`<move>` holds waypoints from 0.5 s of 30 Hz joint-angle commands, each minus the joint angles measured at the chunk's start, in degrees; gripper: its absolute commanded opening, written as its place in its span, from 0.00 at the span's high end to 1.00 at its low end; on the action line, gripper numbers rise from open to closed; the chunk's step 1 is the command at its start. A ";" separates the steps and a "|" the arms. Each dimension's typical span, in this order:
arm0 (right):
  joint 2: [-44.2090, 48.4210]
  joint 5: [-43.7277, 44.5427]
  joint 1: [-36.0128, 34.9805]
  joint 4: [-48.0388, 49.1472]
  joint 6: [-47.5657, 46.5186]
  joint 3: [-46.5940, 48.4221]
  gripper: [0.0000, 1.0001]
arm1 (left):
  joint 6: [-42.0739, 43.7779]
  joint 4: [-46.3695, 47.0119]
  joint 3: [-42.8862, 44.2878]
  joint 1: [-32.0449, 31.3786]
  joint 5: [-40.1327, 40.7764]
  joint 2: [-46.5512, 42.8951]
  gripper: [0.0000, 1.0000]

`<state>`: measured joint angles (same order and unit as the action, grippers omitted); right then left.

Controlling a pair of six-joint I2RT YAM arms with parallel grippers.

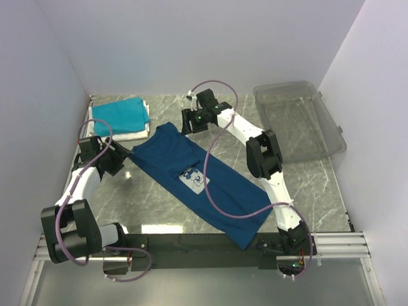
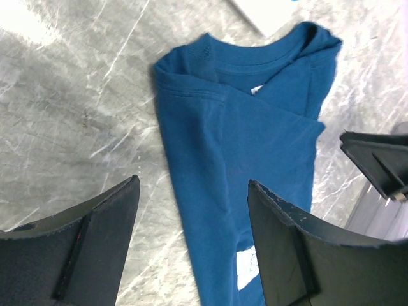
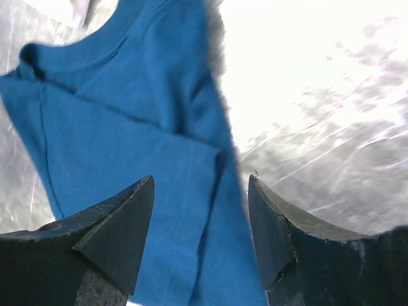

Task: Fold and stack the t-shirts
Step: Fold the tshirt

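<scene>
Since the navy shirt point(image 1: 191, 178) is soft, light and limp, grips should be taken at the shoulder corners beside the collar. It is laid diagonally on the counter point(image 1: 153, 204), sleeves tucked in. Left tool point(image 2: 193, 182) and right tool point(image 3: 201, 182) are spread, nothing held.

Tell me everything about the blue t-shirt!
The blue t-shirt is soft navy cloth with a pale square print on the chest. Its sleeves are folded in, making a long strip. It lies flat and slanted on the marble table, collar at the far end. The open left gripper and right gripper hover by the collar, neither holding it.
</scene>
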<state>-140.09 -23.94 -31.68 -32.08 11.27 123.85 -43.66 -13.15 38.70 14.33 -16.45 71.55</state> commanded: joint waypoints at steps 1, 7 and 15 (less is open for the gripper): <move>-2.55 -0.30 0.39 -0.09 2.35 4.29 0.32 | -0.55 1.02 -0.20 -0.18 0.01 -3.51 0.26; -6.33 -3.21 0.39 -0.53 4.55 5.43 0.32 | -0.73 0.49 -0.73 -0.18 -0.69 -4.84 0.26; -8.09 -5.31 -0.05 -1.49 5.26 5.52 0.37 | -1.87 1.54 -1.43 -0.18 -1.75 -5.28 0.26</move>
<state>-145.99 -27.53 -31.09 -32.18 15.59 127.50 -44.71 -13.17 37.50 14.31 -16.80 68.05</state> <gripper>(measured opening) 0.644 0.736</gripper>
